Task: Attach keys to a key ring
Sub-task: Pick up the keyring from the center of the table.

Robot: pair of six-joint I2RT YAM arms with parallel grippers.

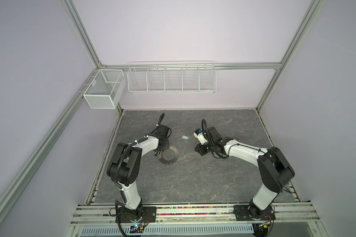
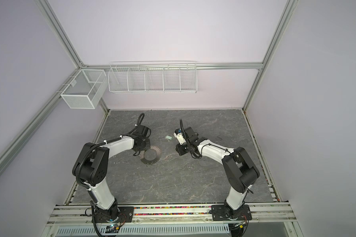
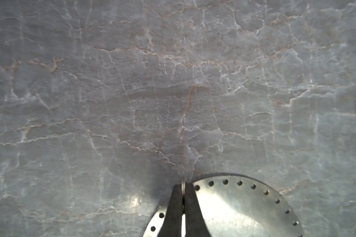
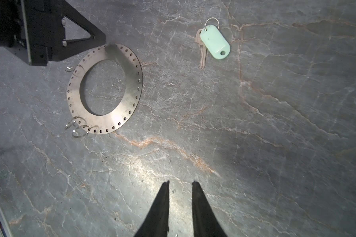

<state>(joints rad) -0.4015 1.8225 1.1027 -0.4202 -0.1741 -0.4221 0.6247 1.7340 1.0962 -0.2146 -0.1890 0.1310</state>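
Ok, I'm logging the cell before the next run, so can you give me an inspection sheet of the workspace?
Surface: dark grey marbled tabletop, bare apart from the items below.
Job's things: key ring flat on the table, three wire loops showing on its rim; key with a pale green tag lying apart from it, unattached.
Clutter: small dark thing beyond the right arm, too small to identify.
Grippers: left gripper shut at the key ring's rim, pinching what looks like another wire loop; right gripper open, holding nothing, over bare table.
Cables: black cables run along both arms.
Surroundings: white wire baskets on the back wall.
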